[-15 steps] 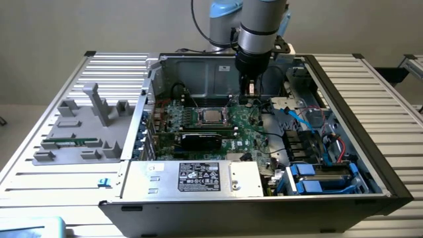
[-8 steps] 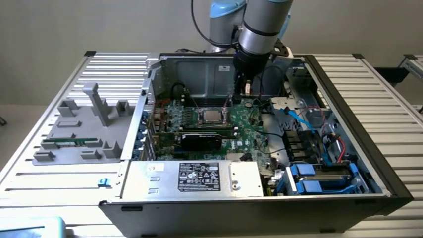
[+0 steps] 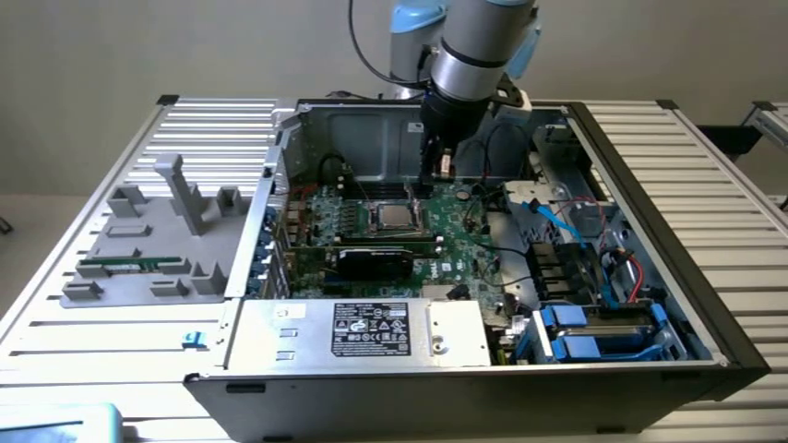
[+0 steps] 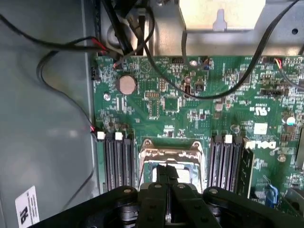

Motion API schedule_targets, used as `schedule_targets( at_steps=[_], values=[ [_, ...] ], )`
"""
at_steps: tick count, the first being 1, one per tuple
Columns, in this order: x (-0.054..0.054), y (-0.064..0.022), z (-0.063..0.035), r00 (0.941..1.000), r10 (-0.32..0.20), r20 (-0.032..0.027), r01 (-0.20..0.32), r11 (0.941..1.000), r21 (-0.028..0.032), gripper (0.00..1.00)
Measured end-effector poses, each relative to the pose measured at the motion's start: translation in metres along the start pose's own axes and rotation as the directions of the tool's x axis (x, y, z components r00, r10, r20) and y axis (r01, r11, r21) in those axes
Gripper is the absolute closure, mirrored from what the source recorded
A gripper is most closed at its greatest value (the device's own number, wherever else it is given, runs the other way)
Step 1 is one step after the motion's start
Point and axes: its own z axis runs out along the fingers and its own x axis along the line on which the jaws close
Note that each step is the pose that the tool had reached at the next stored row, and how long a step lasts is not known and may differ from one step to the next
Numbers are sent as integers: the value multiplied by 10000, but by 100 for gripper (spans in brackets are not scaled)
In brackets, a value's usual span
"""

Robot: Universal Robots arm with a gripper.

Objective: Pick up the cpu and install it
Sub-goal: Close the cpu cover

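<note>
A slatted metal table (image 3: 689, 185) bore an open computer case (image 3: 493, 397). The gripper (image 3: 436, 177) hung over the green board (image 3: 474, 235) inside, its fingers (image 4: 162, 175) clenched together. The cpu (image 3: 394, 218) lay flat in its socket (image 4: 171, 145) on that board, near the fingertips and not gripped

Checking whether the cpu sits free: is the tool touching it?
Apart. The exterior view shows the tool ending clear of the cpu, with board visible between them.
</note>
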Motion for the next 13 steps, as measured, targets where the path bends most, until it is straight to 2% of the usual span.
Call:
schedule_targets(
  at_steps=[8, 13],
  values=[
    [-6, -295, 48, 10000, -14, 4, 14, 10000, 2, 89],
    [-16, -513, 130, 10000, -14, 4, 14, 10000, -2, 89]
  ],
)
